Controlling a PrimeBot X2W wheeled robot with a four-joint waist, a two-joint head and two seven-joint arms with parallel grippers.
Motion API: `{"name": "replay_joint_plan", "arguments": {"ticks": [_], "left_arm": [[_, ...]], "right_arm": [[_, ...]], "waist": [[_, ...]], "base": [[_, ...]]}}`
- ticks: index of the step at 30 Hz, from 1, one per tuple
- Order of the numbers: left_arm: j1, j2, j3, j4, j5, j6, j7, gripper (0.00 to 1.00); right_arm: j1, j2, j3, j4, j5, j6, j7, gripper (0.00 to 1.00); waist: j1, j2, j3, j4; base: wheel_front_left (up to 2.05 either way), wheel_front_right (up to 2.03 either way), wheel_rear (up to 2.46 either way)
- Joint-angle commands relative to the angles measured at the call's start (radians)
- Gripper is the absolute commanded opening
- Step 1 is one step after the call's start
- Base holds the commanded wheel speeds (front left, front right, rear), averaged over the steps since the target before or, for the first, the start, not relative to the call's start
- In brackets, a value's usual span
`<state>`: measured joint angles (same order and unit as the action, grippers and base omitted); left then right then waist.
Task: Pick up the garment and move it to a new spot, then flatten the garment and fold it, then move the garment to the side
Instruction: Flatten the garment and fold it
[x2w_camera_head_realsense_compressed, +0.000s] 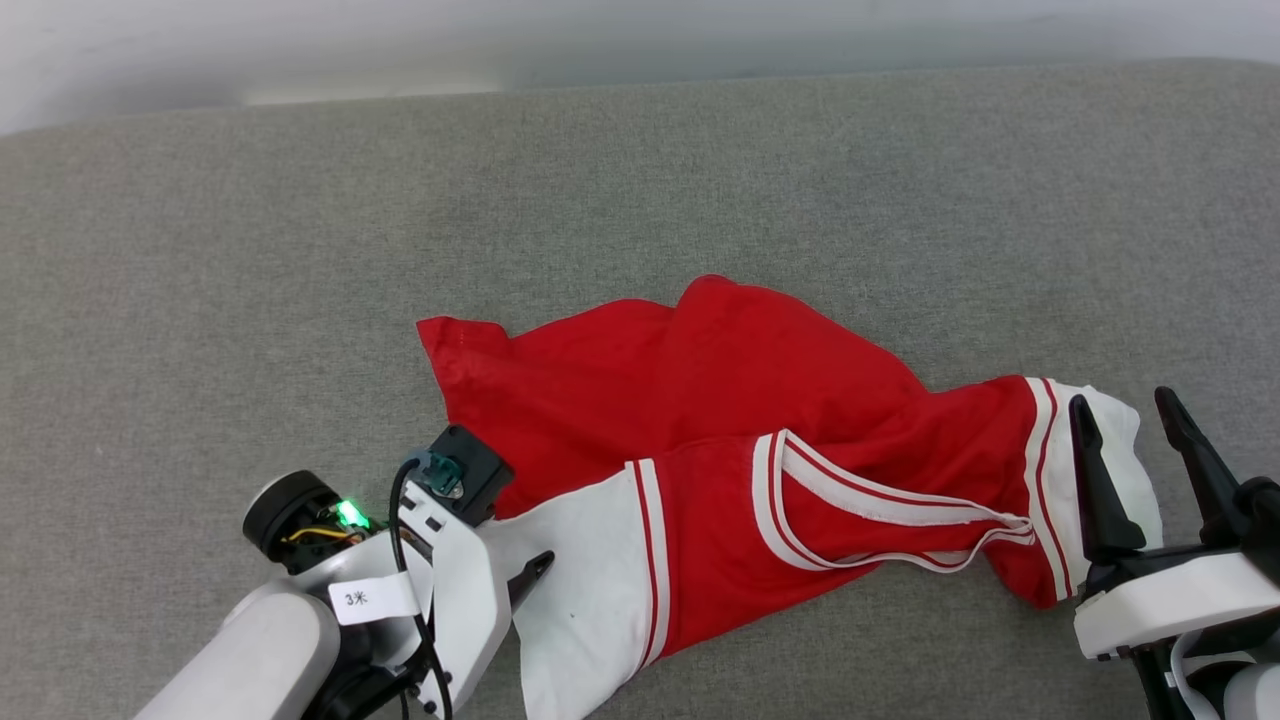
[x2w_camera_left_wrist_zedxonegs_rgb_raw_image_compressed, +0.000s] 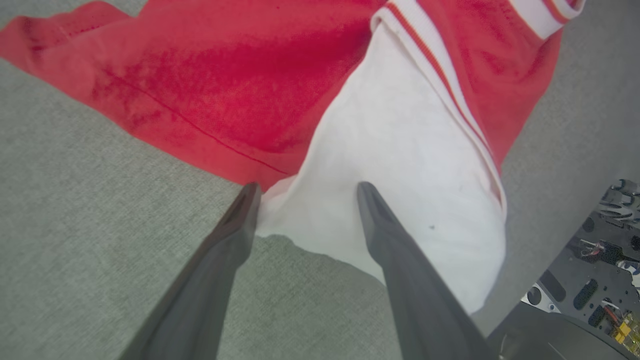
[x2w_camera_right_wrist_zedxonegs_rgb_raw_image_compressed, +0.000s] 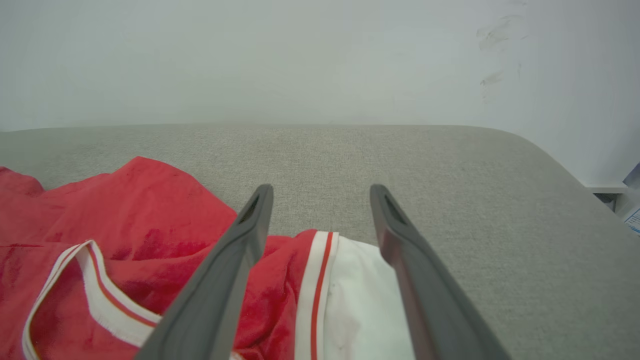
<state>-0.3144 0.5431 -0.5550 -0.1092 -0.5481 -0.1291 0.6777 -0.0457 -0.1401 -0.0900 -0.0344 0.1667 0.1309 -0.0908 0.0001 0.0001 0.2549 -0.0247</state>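
Nearest, at the near white sleeve of the garment (x2w_camera_head_realsense_compressed: 720, 400): left gripper (x2w_camera_left_wrist_zedxonegs_rgb_raw_image_compressed: 307, 186), fingers spread wide, one tip at the sleeve's edge, the other over its white cloth, nothing clamped. At the garment's right end, over the other white sleeve: right gripper (x2w_camera_head_realsense_compressed: 1122, 398), also spread apart, gripping nothing. Crumpled lengthwise on a grey woven surface (x2w_camera_head_realsense_compressed: 300, 250), red body bunched, striped trim looping across the front. Beyond the garment, bare grey fabric up to a rounded far edge. Behind that, a plain white wall (x2w_camera_right_wrist_zedxonegs_rgb_raw_image_compressed: 250, 50), faintly scuffed toward the right.
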Motion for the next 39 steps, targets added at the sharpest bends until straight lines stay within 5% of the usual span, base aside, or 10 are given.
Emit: {"name": "replay_joint_plan", "arguments": {"ticks": [1, 6, 7, 8, 9, 20, 27, 39], "left_arm": [[-0.026, 0.012, -0.019, 0.007, 0.002, 0.000, -0.008, 1.00], [-0.069, 0.034, -0.071, 0.040, -0.013, -0.001, -0.019, 1.00], [-0.071, 0.035, -0.076, 0.049, -0.020, -0.001, -0.018, 0.85], [-0.075, 0.036, -0.080, 0.054, -0.026, -0.001, -0.020, 0.13], [-0.077, 0.035, -0.077, 0.056, -0.033, -0.001, -0.027, 0.00], [-0.085, 0.043, -0.026, 0.022, 0.023, 0.034, -0.204, 0.00], [-0.035, 0.059, 0.012, -0.027, 0.060, 0.081, -0.318, 0.00], [0.076, 0.100, 0.047, -0.183, 0.047, 0.158, -0.328, 0.00]], "right_arm": [[-0.015, -0.001, 0.003, 0.003, -0.001, 0.000, -0.006, 1.00], [-0.020, 0.003, 0.014, 0.013, -0.003, 0.000, -0.007, 1.00], [-0.020, 0.003, 0.016, 0.017, -0.003, 0.000, -0.008, 1.00], [-0.021, 0.003, 0.017, 0.019, -0.003, 0.000, -0.009, 1.00], [-0.023, 0.003, 0.017, 0.020, -0.003, 0.000, -0.007, 1.00], [0.004, -0.001, -0.005, 0.055, 0.004, 0.000, 0.037, 1.00], [0.074, -0.013, -0.078, 0.071, 0.022, 0.000, 0.319, 1.00], [0.075, -0.037, -0.235, -0.017, -0.032, 0.000, 0.735, 1.00]], "waist": [[-0.0001, -0.0001, 0.008, -0.003], [-0.0001, -0.0001, 0.020, -0.007], [-0.0001, -0.0001, 0.021, -0.008], [-0.0001, -0.0001, 0.021, -0.008], [-0.0001, -0.0001, 0.021, -0.009], [-0.0001, -0.0001, -0.030, 0.015], [-0.0001, -0.0001, -0.064, 0.029], [-0.0001, -0.0001, -0.047, 0.090]], "base": [[0.00, 0.00, 0.00], [0.00, 0.00, 0.00], [0.00, 0.00, 0.00], [0.00, 0.00, 0.00], [0.00, 0.00, 0.00], [0.00, 0.00, 0.00], [0.00, 0.00, 0.00], [0.00, 0.00, 0.00]]}}
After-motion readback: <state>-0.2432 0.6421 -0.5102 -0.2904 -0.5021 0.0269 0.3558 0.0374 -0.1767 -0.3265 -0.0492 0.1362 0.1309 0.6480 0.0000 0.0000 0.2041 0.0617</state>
